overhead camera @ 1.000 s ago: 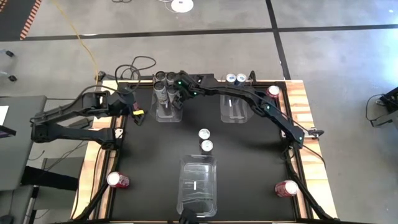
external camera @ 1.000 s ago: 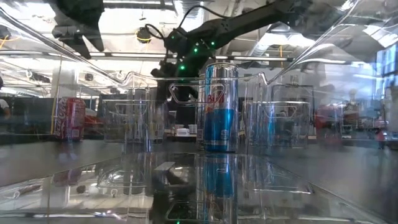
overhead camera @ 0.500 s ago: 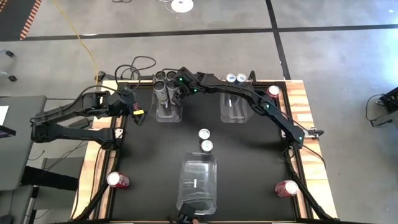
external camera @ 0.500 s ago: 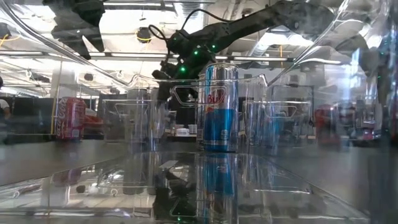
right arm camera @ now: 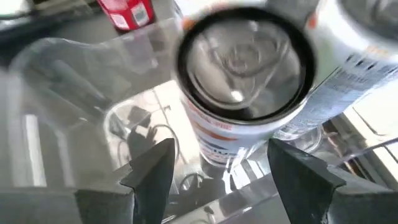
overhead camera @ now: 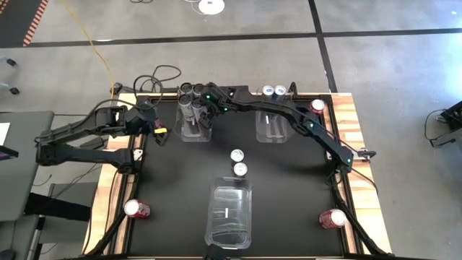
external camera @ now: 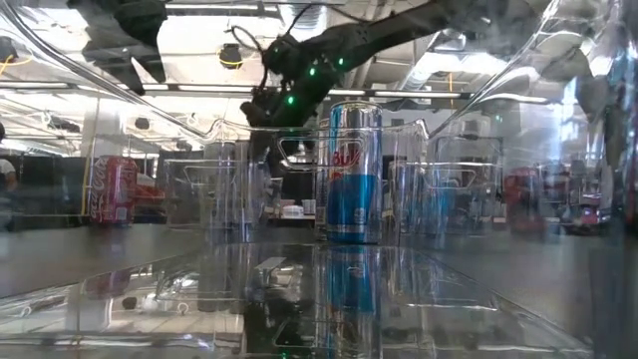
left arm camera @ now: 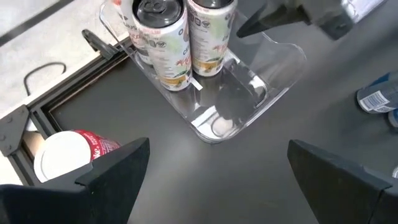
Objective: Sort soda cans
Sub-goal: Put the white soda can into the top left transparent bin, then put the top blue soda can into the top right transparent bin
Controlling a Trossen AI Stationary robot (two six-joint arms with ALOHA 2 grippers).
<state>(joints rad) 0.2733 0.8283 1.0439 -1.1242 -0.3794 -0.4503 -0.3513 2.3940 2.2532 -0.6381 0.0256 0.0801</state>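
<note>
While the left gripper (overhead camera: 160, 131) waits open beside it, a dark grey metal can (right arm camera: 245, 93) stands outside the right gripper's (overhead camera: 205, 110) empty fingers in the clear plastic bin (overhead camera: 193, 133), so moving that gripper away is judged next.

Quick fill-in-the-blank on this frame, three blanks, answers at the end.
1. The ___ arm's end effector hangs over the clear plastic bin of dark grey metal cans.
2. ___ blue-and-silver metal cans stand loose mid-table.
3. The front clear plastic bin holds ___ cans.
Missing: right; two; no.
</note>
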